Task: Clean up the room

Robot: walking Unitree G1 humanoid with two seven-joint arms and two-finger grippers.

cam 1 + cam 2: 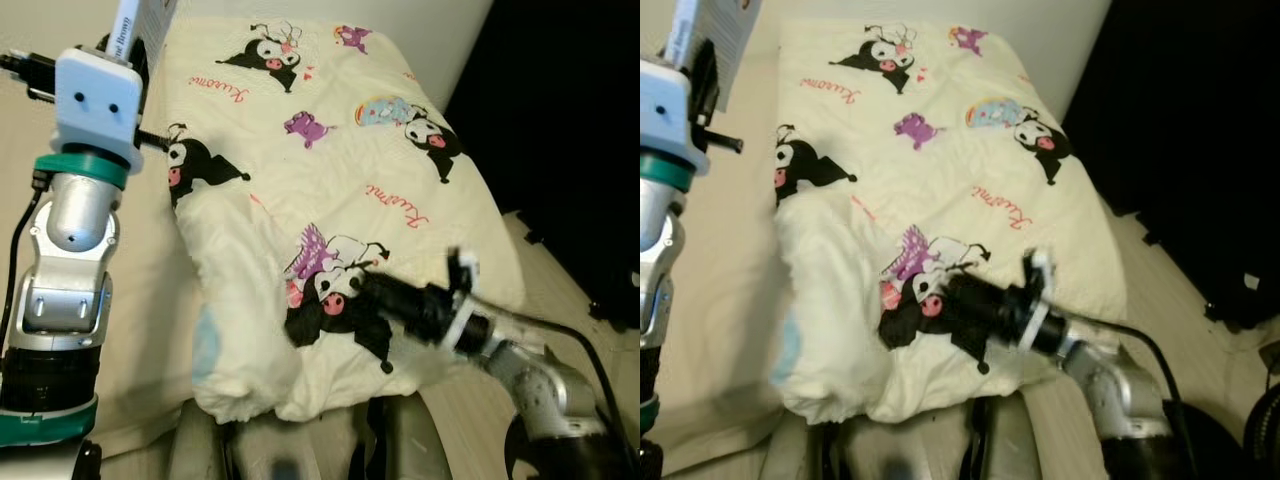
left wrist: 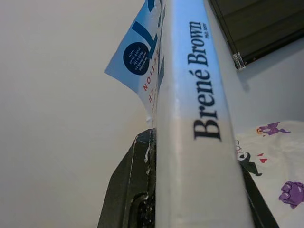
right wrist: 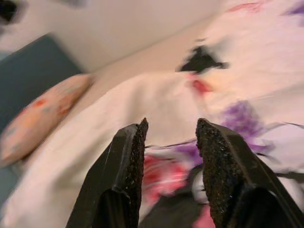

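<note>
The two head views looked down from above onto a folded cream quilt (image 1: pixel 330 200), sharing it and both arms. The left wrist camera faced up along a white book spine (image 2: pixel 199 133), very close, toward the wall, catching the quilt's edge. The right wrist camera sat low over the quilt, looking across its printed surface
</note>
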